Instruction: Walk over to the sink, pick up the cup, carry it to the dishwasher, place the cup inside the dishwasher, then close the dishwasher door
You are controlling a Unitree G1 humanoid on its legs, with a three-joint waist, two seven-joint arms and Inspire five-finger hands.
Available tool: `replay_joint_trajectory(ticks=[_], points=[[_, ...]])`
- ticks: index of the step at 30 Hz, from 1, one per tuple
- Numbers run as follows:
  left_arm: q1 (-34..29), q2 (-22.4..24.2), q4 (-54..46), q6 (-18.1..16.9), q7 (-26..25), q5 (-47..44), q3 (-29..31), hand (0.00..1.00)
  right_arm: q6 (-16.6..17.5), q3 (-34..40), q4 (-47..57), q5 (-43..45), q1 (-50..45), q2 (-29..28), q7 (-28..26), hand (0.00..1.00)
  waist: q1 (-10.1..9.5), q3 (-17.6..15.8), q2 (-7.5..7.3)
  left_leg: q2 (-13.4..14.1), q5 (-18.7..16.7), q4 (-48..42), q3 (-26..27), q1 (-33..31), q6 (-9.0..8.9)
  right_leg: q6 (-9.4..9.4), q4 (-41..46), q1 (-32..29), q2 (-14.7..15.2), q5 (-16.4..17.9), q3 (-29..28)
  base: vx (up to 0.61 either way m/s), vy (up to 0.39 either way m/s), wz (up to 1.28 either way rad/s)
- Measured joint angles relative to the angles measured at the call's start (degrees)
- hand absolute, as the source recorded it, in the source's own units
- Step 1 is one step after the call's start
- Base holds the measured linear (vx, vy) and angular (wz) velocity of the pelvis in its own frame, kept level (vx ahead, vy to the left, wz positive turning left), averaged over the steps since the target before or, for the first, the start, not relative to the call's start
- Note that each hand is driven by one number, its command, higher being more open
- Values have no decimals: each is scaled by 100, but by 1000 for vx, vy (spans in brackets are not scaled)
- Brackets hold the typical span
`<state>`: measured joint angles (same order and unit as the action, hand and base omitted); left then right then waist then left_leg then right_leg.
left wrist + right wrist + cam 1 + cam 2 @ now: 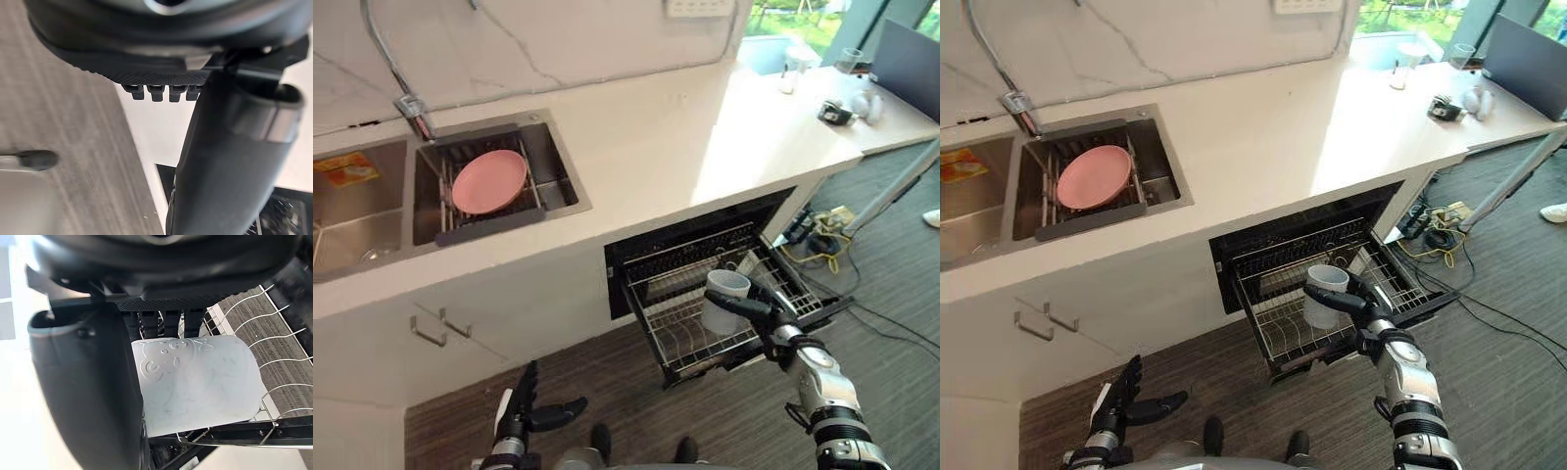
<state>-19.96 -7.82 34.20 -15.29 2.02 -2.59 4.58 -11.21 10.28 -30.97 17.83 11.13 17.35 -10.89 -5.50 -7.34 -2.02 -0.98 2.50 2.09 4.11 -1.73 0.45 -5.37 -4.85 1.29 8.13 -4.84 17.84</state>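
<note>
Your right hand (769, 318), fingers grasping the white cup (725, 292), cup upright over the pulled-out dishwasher rack (674, 338), your left hand (521, 416) well apart from the rack, fingers released, straight.

One cup (726, 297) and one wire rack (668, 335) are counted at the dishwasher (641, 257). One pink plate (489, 181) is counted in the sink (564, 178), two basins (362, 230) at the desk's (685, 137) left edge, and two handles (428, 334) on the cabinet (529, 304) below.
</note>
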Motion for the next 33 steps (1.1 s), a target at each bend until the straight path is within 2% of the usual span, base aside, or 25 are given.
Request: replay_joint_trajectory(ticks=[3,8,10,13,20,23,30,31,33], points=[[-7,9,-6,12,52,52,-2,100,0,-165,-448,1,492,148,52,0,-48,-103,6,-25,65,-14,-149,-205,11,4,0,-128,14,-5,144,-29,4,22],[151,0,-94,12,83,53,-46,100,-26,-408,-1216,-22,1189,320,-20,0,-237,-415,20,-46,83,-94,-280,-420,29,8,2,-246,17,-12,276,1,6,16],[240,0,-212,18,87,48,-104,100,-44,-465,-1591,-138,1538,341,-64,0,-321,-653,39,-60,97,-170,-375,-515,32,10,3,-261,21,-15,361,24,8,21],[346,1,-287,21,83,48,-139,100,-53,-578,-1936,-196,1872,352,-126,0,-364,-855,65,-79,97,-272,-514,-666,32,16,3,-301,26,-19,490,-9,7,22],[645,-4,-345,81,58,21,-176,100,-27,-725,-2687,-396,2621,543,-262,0,-627,-1295,155,-25,74,-552,-569,-1052,11,82,258,-600,53,-6,550,-61,24,5],[680,-11,-409,105,50,-24,-178,100,-25,-733,-2907,-444,2889,619,-264,0,-639,-1417,152,-10,73,-656,-613,-1203,9,115,373,-729,56,18,595,-53,19,7],[773,-22,-435,134,35,-76,-387,100,-25,-732,-3121,-589,3145,625,-170,0,-727,-1429,142,27,75,-722,-639,-1368,8,144,413,-861,30,39,613,-7,3,0],[775,-18,-467,136,37,-76,-408,100,-25,-731,-3130,-619,3170,624,-145,100,-744,-1435,134,32,74,-722,-640,-1372,6,149,414,-864,25,42,614,0,0,0],[781,-16,-497,151,37,-77,-423,100,-26,-731,-3152,-620,3235,624,-125,100,-759,-1443,121,43,71,-722,-641,-1377,0,155,414,-868,15,48,616,0,0,0]])
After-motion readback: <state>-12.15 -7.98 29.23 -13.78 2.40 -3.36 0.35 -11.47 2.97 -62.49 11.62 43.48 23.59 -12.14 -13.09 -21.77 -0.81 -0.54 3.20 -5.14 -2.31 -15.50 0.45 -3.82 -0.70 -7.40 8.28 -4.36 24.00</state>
